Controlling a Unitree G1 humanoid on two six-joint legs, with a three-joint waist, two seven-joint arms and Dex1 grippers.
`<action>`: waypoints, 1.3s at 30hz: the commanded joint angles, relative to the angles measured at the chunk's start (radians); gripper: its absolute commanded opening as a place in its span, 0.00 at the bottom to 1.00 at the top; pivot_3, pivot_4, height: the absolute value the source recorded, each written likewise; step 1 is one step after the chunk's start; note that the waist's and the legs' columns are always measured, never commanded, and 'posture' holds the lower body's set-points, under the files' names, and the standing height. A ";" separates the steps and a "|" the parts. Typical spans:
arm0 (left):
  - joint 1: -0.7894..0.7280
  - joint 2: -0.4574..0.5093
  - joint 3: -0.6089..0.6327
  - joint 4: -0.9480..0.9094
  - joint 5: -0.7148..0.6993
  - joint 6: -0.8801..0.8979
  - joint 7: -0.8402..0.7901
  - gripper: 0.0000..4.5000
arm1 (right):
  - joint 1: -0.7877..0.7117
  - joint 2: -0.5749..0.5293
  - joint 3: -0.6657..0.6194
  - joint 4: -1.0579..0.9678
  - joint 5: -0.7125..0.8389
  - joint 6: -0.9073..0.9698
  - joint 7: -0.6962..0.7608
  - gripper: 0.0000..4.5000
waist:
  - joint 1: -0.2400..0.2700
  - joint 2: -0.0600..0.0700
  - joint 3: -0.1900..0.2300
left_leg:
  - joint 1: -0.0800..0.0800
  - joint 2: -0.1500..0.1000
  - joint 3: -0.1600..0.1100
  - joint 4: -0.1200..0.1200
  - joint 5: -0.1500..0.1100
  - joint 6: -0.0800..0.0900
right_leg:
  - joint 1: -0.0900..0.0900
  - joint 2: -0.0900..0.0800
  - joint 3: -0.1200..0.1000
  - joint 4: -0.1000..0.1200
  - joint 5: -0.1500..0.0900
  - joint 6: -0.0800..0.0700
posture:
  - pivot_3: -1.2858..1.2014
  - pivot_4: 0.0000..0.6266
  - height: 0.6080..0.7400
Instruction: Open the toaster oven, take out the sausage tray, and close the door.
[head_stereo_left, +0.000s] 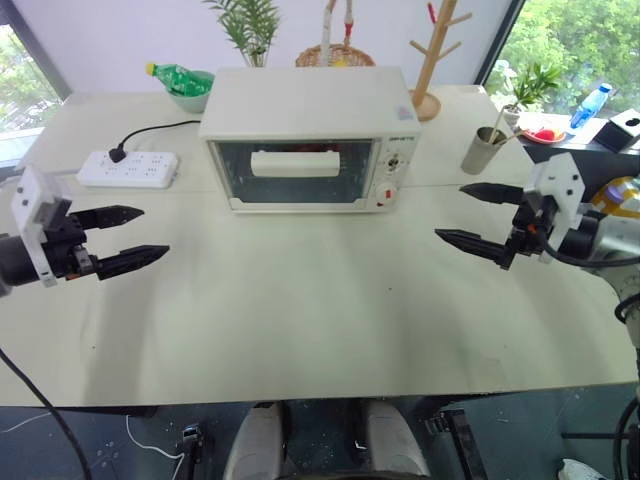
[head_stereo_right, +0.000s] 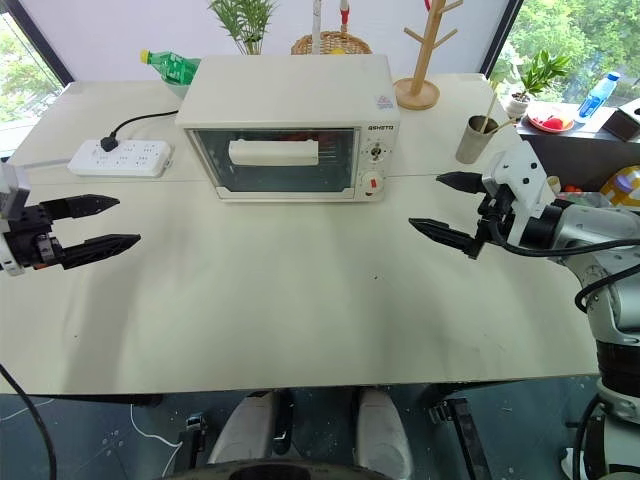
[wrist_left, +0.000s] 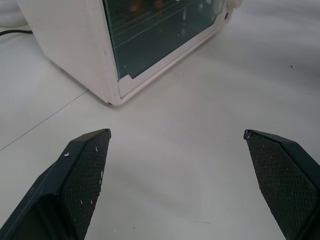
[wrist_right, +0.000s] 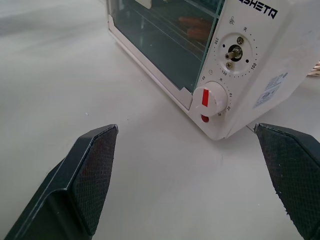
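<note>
The cream-white toaster oven (head_stereo_left: 310, 100) stands at the back middle of the table, and its glass door (head_stereo_left: 295, 178) is shut, with the white bar handle (head_stereo_left: 295, 163) near the top. Thin red sausages (wrist_right: 196, 29) show through the glass. The sausage tray under them is hard to make out. My left gripper (head_stereo_left: 152, 231) hovers open above the table, to the left of the oven and nearer to me. Off the oven's right front corner, by the red-marked white knob (wrist_right: 206, 98), my right gripper (head_stereo_left: 450, 211) also stands open. Both are empty and well clear of the oven.
A white power strip (head_stereo_left: 128, 168) with a black plug lies left of the oven. A green bottle (head_stereo_left: 188, 82) rests in a bowl behind it. A grey cup (head_stereo_left: 485, 150), a wooden rack (head_stereo_left: 432, 60), a plate (head_stereo_left: 543, 134) and a blue bottle (head_stereo_left: 590, 105) stand back right.
</note>
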 joint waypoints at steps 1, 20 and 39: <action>-0.019 0.017 0.007 -0.003 0.013 -0.031 -0.001 0.99 | -0.002 0.005 -0.027 -0.030 0.010 -0.018 -0.007 1.00 | 0.000 0.000 0.000 | 0.000 0.000 0.000 0.000 0.000 0.000 | 0.000 0.000 0.000 0.000 0.000 0.000 | 0.52 0.24 1.00; -0.151 -0.005 -0.048 -0.045 -0.056 0.046 0.040 0.99 | -0.039 0.024 -0.023 -0.104 0.115 0.137 -0.075 1.00 | 0.001 0.000 0.000 | 0.000 0.000 0.000 0.000 0.000 0.000 | 0.000 0.000 0.000 0.000 0.000 0.000 | 0.52 0.24 1.00; -0.590 -0.162 -0.349 0.084 -0.036 0.066 -0.053 0.99 | -0.376 0.412 0.319 0.151 -0.110 0.061 -0.263 1.00 | -0.008 -0.001 0.000 | 0.000 -0.002 -0.003 0.001 0.000 0.000 | 0.000 0.002 0.000 0.004 0.002 0.004 | 0.52 0.24 1.00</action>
